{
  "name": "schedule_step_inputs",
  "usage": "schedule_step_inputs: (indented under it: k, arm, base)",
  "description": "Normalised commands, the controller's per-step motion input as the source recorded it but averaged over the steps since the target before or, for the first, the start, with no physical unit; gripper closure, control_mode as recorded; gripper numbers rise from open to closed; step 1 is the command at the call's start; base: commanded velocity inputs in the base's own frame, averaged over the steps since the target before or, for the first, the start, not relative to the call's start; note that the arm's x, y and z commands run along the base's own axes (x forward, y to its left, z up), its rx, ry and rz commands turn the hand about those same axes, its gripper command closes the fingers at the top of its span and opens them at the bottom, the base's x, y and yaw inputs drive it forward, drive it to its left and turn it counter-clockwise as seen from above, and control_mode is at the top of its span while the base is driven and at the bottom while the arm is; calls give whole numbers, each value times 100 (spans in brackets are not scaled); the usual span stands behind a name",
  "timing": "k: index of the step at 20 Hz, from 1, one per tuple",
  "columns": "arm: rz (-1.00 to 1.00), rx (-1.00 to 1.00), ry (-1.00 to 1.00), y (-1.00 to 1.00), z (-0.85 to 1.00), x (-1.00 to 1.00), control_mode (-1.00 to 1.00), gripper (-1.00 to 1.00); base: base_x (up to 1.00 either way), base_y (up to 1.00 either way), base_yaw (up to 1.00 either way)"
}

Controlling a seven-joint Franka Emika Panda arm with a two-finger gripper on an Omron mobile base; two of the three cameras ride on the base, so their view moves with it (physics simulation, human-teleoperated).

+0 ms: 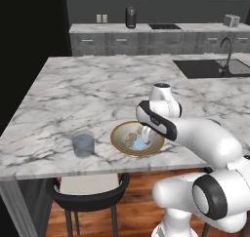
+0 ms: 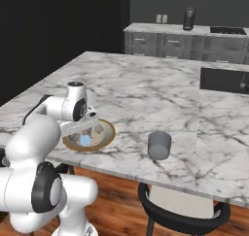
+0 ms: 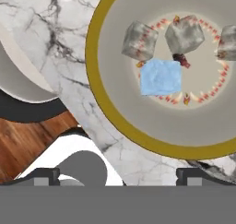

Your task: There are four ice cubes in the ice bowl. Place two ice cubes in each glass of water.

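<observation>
The ice bowl (image 3: 152, 142), gold-rimmed, sits near the counter's front edge (image 1: 119, 146) (image 2: 108, 133). Inside lie several ice cubes: three grey ones (image 3: 139, 41) (image 3: 184, 34) (image 3: 228, 42) and a pale blue one (image 3: 160, 77) (image 1: 140, 143) (image 2: 86, 140). My gripper (image 1: 146, 133) (image 2: 89, 128) (image 3: 120, 176) hovers just above the bowl, open, with nothing between its fingertips (image 3: 46, 174). A glass of water (image 1: 83, 143) stands left of the bowl in the left base view. In the right base view a glass (image 2: 159, 145) stands to the bowl's right.
The marble island (image 1: 97, 85) stretches away behind the bowl. A black sink (image 1: 215, 68) is set in at the far right. Dark chairs (image 1: 88, 192) (image 2: 180, 208) stand under the front edge. Cabinets and a coffee machine (image 1: 131, 17) line the back wall.
</observation>
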Motion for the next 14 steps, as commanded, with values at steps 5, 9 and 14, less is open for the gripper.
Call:
schedule_step_inputs:
  k: [5, 9, 14]
  arm:
    - [0, 0, 6, 14, -28, 27, -100, -100]
    - [0, 0, 7, 0, -27, 30, -100, -100]
    - [0, 1, 4, 1, -28, 32, -100, -100]
  base:
    - [0, 0, 0]
    - [0, 0, 0]
    - [0, 0, 0]
